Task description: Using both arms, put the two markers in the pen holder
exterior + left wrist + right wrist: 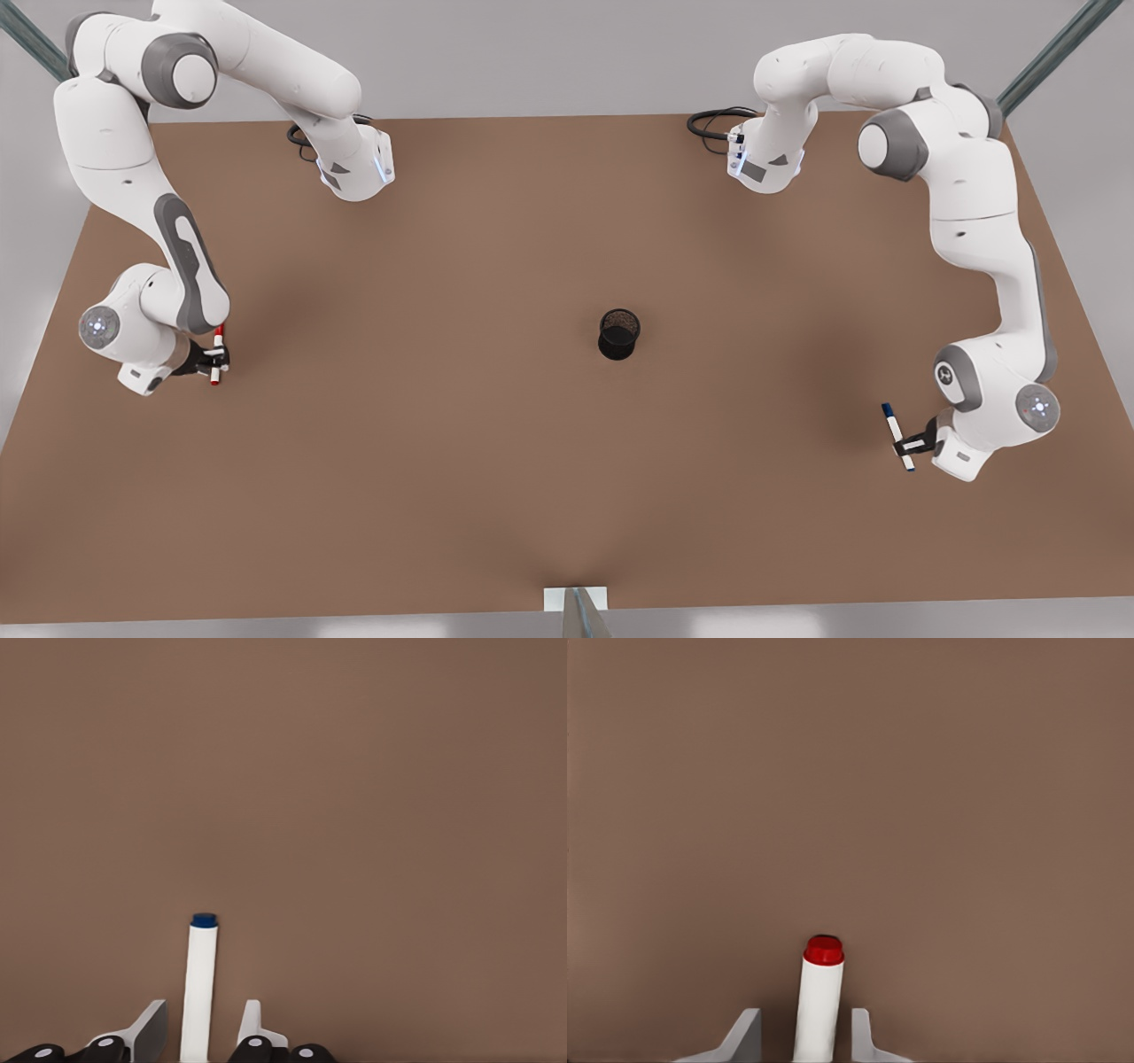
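Note:
The black mesh pen holder (618, 333) stands upright mid-table. At the front view's right, my left gripper (920, 437) points down over the blue-capped marker (897, 435). In the left wrist view that marker's white barrel (198, 992) runs between the fingers (151, 1032), with a gap on each side. At the front view's left, my right gripper (211, 359) straddles the red-capped marker (217, 354). The right wrist view shows its barrel (819, 1010) between two spread fingers (744, 1036). Both grippers are open around their markers.
The brown table (496, 461) stretches wide between both markers and the holder. Both arm bases (354, 168) (766, 164) stand at the far edge, each with a black cable. A small bracket (576, 602) sits at the near edge.

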